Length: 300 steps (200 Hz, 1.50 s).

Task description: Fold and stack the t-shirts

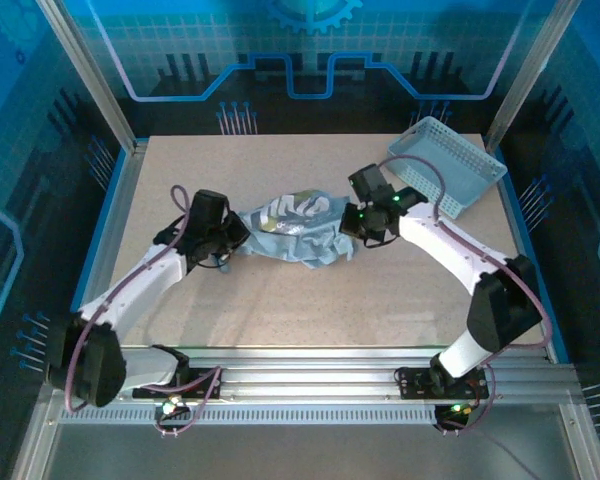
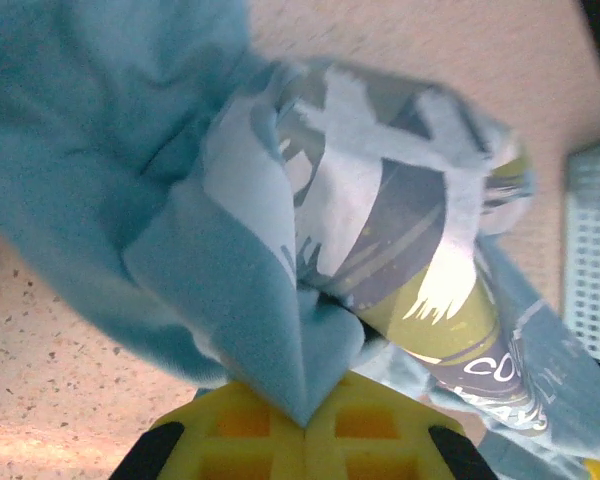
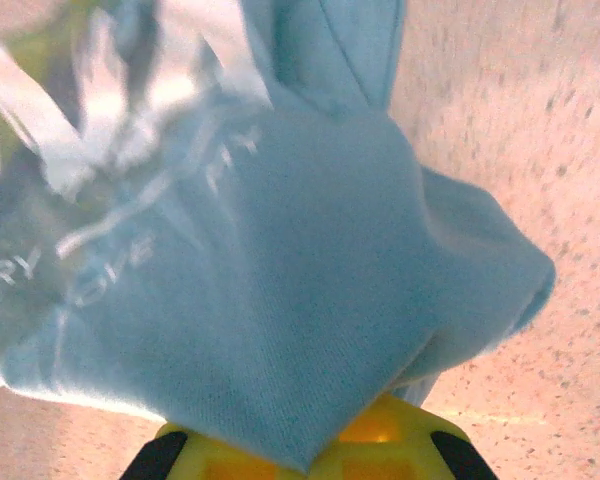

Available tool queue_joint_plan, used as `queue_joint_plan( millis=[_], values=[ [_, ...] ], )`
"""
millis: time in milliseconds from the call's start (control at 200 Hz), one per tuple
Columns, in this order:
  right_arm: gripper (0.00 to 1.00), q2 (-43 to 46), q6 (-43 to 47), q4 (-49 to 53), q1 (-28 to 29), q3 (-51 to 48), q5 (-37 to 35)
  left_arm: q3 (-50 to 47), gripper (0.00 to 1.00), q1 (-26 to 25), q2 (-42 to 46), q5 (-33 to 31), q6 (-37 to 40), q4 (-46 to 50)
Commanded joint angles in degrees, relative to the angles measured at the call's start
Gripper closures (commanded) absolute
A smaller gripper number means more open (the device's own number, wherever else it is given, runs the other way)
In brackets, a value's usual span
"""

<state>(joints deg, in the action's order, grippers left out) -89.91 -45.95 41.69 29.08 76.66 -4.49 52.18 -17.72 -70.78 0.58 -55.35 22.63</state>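
Note:
A pale grey-blue t-shirt hangs crumpled between my grippers over the middle of the table, its printed face with white lettering turned up. My left gripper is shut on the shirt's left edge; in the left wrist view a point of cloth runs down between the closed yellow fingers. My right gripper is shut on the shirt's right edge; in the right wrist view blue cloth drapes over the yellow fingers and is pinched between them.
A light blue lattice plastic basket stands tilted at the back right of the table, close behind the right arm, and its edge shows in the left wrist view. Bare speckled tabletop lies between the shirt and the arm bases.

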Motion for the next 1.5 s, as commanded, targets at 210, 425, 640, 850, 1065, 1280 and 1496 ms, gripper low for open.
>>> queue_joint_plan(
  millis=[210, 425, 640, 850, 1065, 1280, 1496],
  values=[
    [1.0, 7.8, 5.2, 6.8, -1.9, 9.4, -7.1, 8.5, 1.0, -0.6, 9.6, -3.9, 5.8, 3.5],
    [1.0, 10.3, 6.0, 6.8, -3.1, 9.1, -6.5, 11.0, 1.0, -0.9, 10.6, -2.6, 6.0, 3.1],
    [1.0, 9.8, 5.8, 7.3, -5.0, 9.3, -6.4, 12.3, 1.0, -1.6, 9.5, 0.3, 5.7, 0.7],
    [1.0, 8.7, 5.8, 8.0, -7.4, 10.4, -6.5, 13.3, 1.0, -3.2, 8.1, 3.4, 6.2, -1.8],
    [1.0, 5.7, 5.7, 7.7, -10.1, 10.7, -4.2, 14.9, 1.0, -4.9, 5.3, 4.9, 6.7, -2.9],
    [1.0, 3.0, 5.4, 6.8, -11.0, 10.8, -3.9, 14.6, 1.0, -5.7, 3.1, 4.7, 6.3, -4.3],
    [0.98, 0.4, 4.7, 5.9, -12.3, 10.1, -3.0, 15.1, 1.0, -6.2, 0.4, 5.0, 5.8, -5.7]
  ],
)
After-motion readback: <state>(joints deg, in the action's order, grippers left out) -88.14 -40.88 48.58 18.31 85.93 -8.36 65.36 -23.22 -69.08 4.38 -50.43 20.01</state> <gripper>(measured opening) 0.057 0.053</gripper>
